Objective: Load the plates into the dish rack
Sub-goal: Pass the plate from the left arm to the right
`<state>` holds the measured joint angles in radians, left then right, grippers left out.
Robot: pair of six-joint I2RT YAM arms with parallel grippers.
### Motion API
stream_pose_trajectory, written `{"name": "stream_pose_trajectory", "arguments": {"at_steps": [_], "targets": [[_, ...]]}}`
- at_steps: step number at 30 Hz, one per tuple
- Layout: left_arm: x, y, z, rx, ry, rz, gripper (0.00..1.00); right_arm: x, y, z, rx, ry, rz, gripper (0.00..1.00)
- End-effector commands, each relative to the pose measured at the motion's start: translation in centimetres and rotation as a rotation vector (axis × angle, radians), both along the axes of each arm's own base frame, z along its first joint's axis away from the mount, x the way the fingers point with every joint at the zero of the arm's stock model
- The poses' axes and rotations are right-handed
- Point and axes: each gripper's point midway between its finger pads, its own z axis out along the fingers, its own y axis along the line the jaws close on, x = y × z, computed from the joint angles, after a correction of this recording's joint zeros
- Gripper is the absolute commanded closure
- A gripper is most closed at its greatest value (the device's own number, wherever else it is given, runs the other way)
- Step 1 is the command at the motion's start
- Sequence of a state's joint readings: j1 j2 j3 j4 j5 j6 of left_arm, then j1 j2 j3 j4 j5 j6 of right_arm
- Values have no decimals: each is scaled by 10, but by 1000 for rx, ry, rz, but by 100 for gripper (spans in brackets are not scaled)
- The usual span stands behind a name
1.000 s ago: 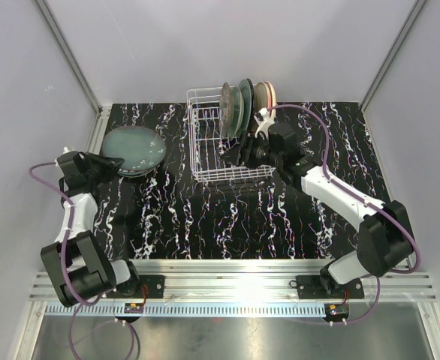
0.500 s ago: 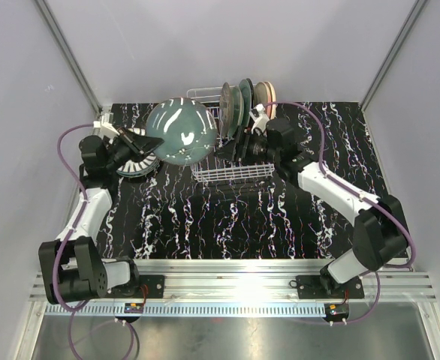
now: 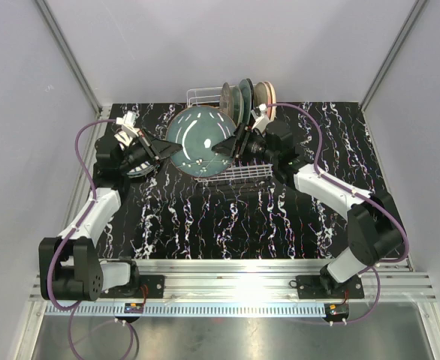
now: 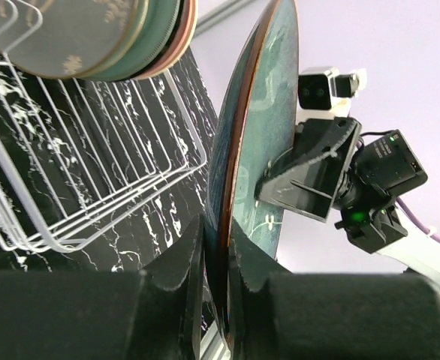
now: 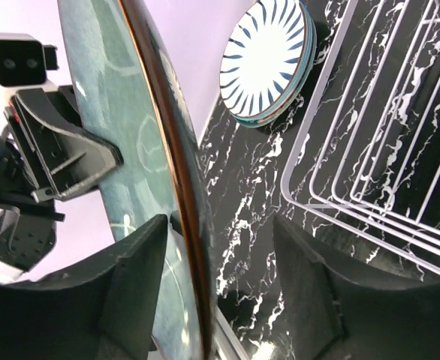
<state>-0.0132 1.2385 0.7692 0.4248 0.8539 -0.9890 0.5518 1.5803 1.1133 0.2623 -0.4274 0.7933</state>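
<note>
A teal-green plate with a brown rim hangs tilted on edge over the left part of the white wire dish rack. My left gripper is shut on its left rim; in the left wrist view the fingers pinch the rim of the plate. My right gripper is open and straddles the opposite rim, with a gap on the right finger's side. Several plates stand upright at the rack's back.
A stack of plates topped by a blue-and-white striped one lies flat on the black marbled table left of the rack. The rack's wires stand just below and behind the held plate. Grey walls enclose the table.
My left arm lifted the teal plate off the left stack and carried it right, tipping it on edge over the rack. My right gripper barely moved.
</note>
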Motion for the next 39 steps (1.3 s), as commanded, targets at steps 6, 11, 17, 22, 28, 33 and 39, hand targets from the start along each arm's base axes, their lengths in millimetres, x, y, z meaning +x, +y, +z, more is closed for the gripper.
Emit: {"name": "stream_pose_trajectory", "arguments": {"at_steps": [6,11,17,22,28,33,39], "targets": [[-8,-15,29,-27,-153,-62,100,-2,-4,36,115,-78,-47,62],[0,-13,14,-15,-100,-37,100,-3,-4,39,140,-72,-47,72],[3,-12,3,3,-52,-24,70,2,-3,45,157,-61,-63,95],[12,0,-12,130,-28,55,41,13,-5,52,120,-80,-88,100],[16,32,-20,351,0,228,2,46,-19,78,21,-159,-165,100],[18,53,-15,444,-16,337,1,69,-24,101,-71,-224,-229,100],[19,68,-20,508,26,406,1,93,-31,122,-121,-276,-311,100]]}}
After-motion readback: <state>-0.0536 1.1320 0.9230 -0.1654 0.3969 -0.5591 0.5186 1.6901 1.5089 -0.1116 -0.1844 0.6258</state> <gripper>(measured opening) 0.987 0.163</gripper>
